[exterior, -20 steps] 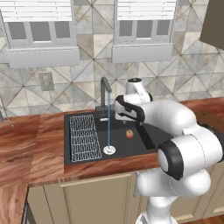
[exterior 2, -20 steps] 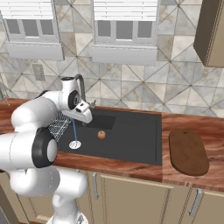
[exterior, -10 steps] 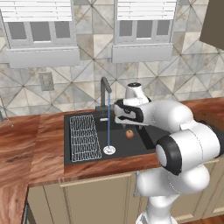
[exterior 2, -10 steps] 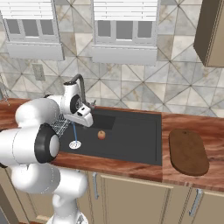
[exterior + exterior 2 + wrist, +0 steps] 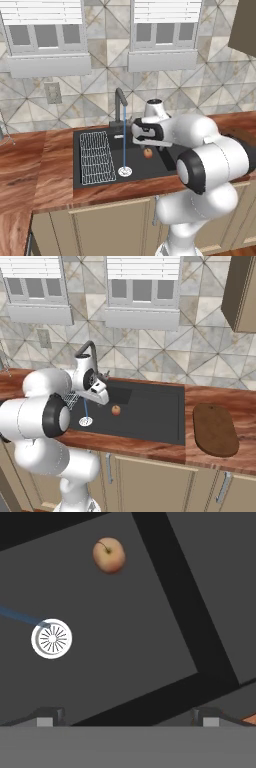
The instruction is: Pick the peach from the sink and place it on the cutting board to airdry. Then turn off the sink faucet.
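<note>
Your hand [image 5: 128, 714] hangs wide open over the sink [image 5: 150, 411], holding nothing. The peach [image 5: 109, 555] lies on the sink floor, apart from the white drain [image 5: 52, 638], maybe just ahead of your fingers

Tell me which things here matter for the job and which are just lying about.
For the job: peach, sink, cutting board, sink faucet, running water, gripper.
Just there: wire rack, drain disc, wall outlet, windows.
</note>
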